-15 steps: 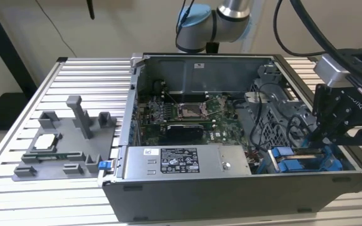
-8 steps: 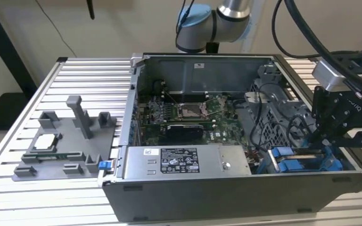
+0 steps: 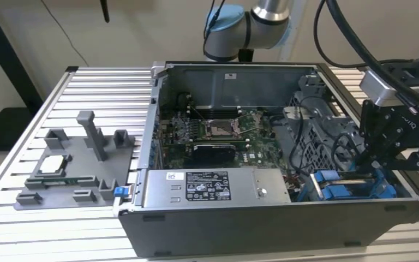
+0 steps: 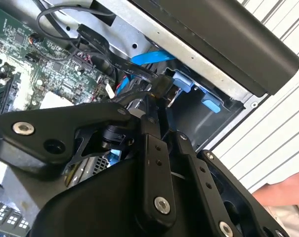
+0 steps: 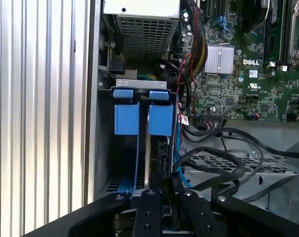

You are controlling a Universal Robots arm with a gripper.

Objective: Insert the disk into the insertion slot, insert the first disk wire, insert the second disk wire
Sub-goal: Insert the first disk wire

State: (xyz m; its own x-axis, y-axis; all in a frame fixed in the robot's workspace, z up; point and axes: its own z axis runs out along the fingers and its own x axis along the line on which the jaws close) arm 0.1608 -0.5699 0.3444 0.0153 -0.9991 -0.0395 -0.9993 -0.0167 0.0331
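Note:
The disk sits edge-on in the insertion slot (image 5: 139, 83); its blue carrier frame (image 5: 139, 118) shows at the bay mouth and, in the exterior view, as the blue carrier (image 3: 340, 189) in the case's near corner on the exterior view's right. My gripper (image 3: 368, 165) reaches down into that bay. In the second wrist view the gripper (image 4: 158, 98) is shut on a black wire connector (image 4: 164, 83) whose black cable (image 4: 97, 39) trails back over the board. The connector hangs right at the carrier's end, beside a blue cable (image 4: 149, 58). The gripper (image 5: 164, 191) is lined up with the disk's edge.
A grey power-supply box (image 3: 217, 188) lies along the case's near wall, with the motherboard (image 3: 209, 131) behind it. Loose black cables (image 5: 213, 158) crowd the bay's side. A grey fixture (image 3: 71, 164) stands on the slatted table at the exterior view's left. A person's hand (image 4: 282, 195) is nearby.

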